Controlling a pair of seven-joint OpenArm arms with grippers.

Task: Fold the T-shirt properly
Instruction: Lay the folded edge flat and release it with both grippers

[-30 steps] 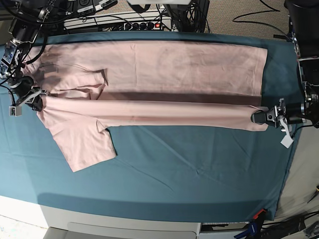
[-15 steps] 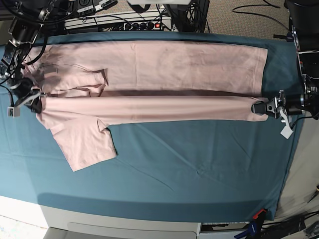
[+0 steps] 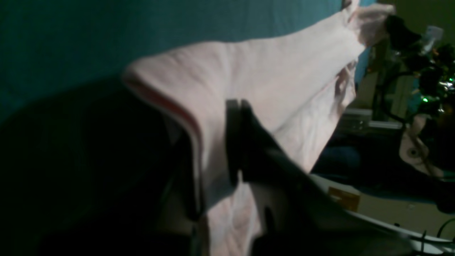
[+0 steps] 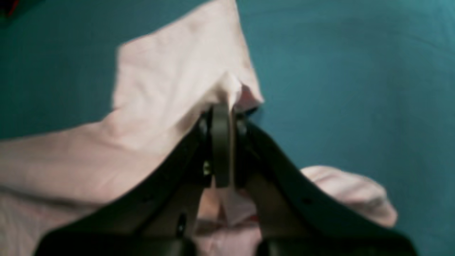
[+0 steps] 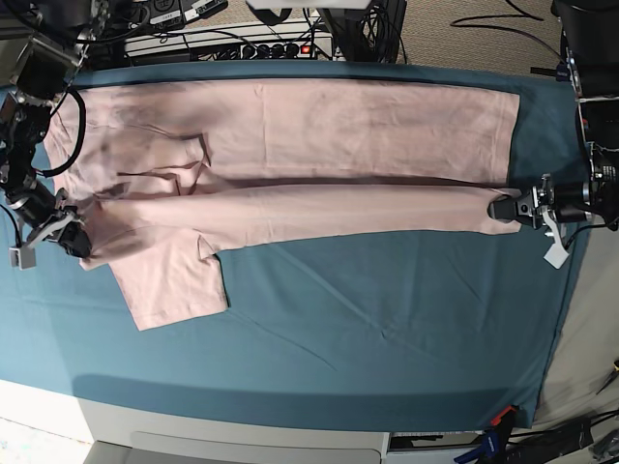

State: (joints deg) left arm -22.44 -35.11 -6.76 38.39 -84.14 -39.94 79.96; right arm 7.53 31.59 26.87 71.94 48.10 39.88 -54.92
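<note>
Since a second ago the T-shirt [image 5: 290, 145]'s folded long edge has slackened at the collar end, my right claw [image 5: 73, 240] having moved toward me. Both claws, the left claw [image 5: 503, 208] too, are clamped shut on that pink edge above the teal tabletop [image 5: 387, 329]; I judge this lengthwise fold needs re-tensioning.

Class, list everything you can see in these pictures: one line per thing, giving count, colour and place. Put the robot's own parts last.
T-shirt: one, pale pink, spread lengthwise across the far half of the table, near long edge lifted at both ends.
Table cloth: one, teal, covering the table under the shirt.
Power strip: one, pale with dark sockets, behind the table's far edge.
Cables: several, black, on the floor behind.
Left pincer: one, black, shut on the shirt's edge at the base view's right.
Right pincer: one, black, shut on the shirt at the base view's left.
</note>
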